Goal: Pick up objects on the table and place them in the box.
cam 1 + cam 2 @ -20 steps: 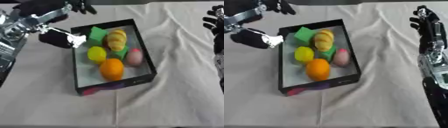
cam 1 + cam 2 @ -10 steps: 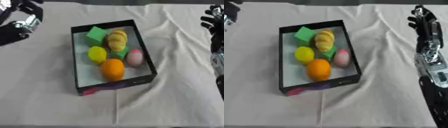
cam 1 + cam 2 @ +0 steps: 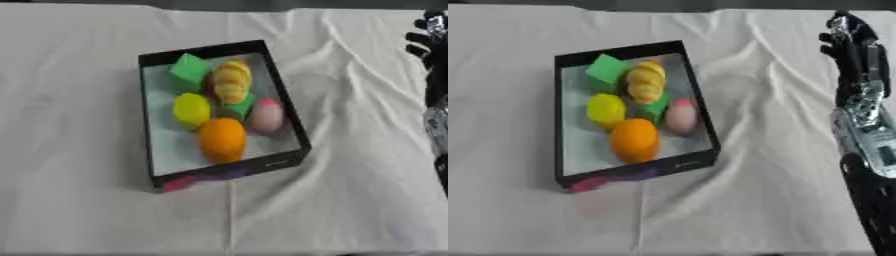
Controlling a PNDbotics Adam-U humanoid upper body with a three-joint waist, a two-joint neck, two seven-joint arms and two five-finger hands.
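A black box [image 3: 286, 111] lies on the white cloth at centre left. Inside it are a green cube [image 3: 189, 70], a yellow bread-like piece [image 3: 230, 83], a yellow fruit [image 3: 191, 109], a second green block [image 3: 238, 106], a pink egg-shaped thing [image 3: 266, 115] and an orange [image 3: 221, 139]. My right hand [image 3: 847, 37] is held up at the right edge, well apart from the box, its fingers curled and holding nothing. My left hand shows in neither view.
The white tablecloth [image 3: 350, 190] is wrinkled, with folds right of the box and a crease running down from the box's front. My right forearm [image 3: 870, 145] runs along the right edge.
My left arm and hand, which hung over the box's upper left a second ago, have pulled away to the left and out of view. The box's contents stay put.
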